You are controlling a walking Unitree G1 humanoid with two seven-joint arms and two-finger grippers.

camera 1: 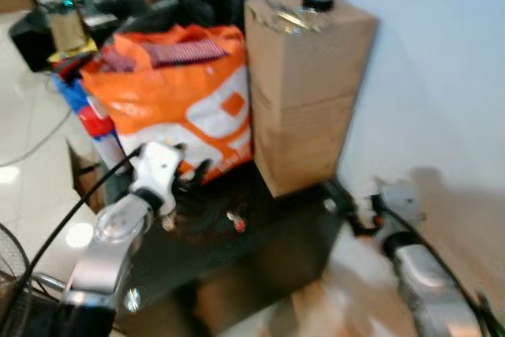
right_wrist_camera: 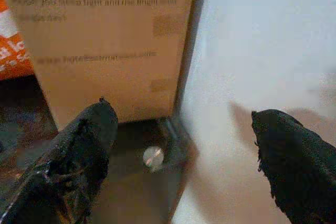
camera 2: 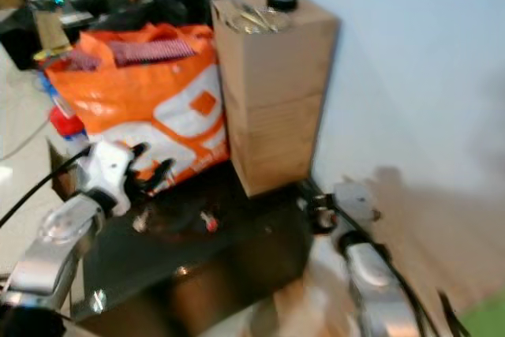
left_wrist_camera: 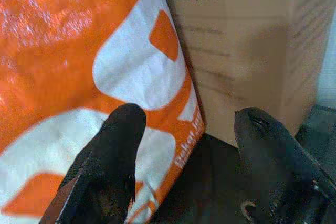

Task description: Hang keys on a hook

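L gripper point(camera 1: 183, 183) fingers apart, empty, poised just above-left of keys point(camera 1: 235, 222) lying frame-centre on dark table point(camera 1: 292, 234), prob. pre-pick; R gripper point(right_wrist_camera: 184, 156) likewise spread, lower right.

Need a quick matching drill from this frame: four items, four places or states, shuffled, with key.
Items:
1. orange bag
2. cardboard box
3. tape roll
4. left tool

Places or states:
A. on top of the box
B. open, near the bag's base
C. against the white wall
D. left of the box, on the dark table

Pairs: 1-D, 2-C, 3-A, 4-B
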